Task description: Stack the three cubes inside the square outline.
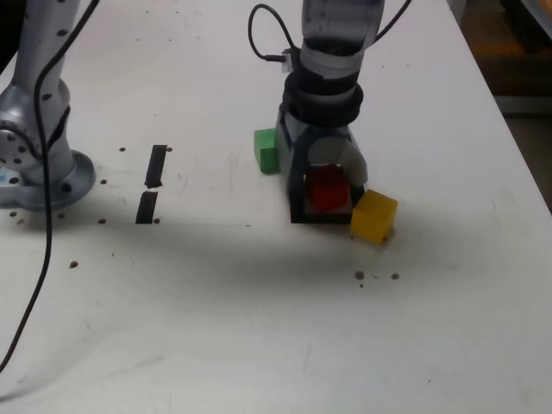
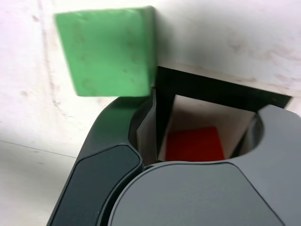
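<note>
The red cube [image 1: 328, 188] [image 2: 194, 144] rests inside the square outline [image 1: 319, 217] [image 2: 211, 87]. My gripper [image 1: 328, 197] [image 2: 195, 141] comes straight down over it, one jaw on each side of the cube. In the wrist view thin strips of white floor show between the cube and the jaws, so contact is unclear. The green cube [image 1: 267, 148] [image 2: 106, 52] lies just outside the outline, on the exterior view's left and behind. The yellow cube [image 1: 373, 216] sits tilted at the outline's front corner on the exterior view's right.
The arm's grey base [image 1: 39, 168] stands at the exterior view's left. Two short black tape strips [image 1: 156, 166] [image 1: 147, 207] lie between the base and the cubes. The white table's edge [image 1: 517, 129] runs down the exterior view's right.
</note>
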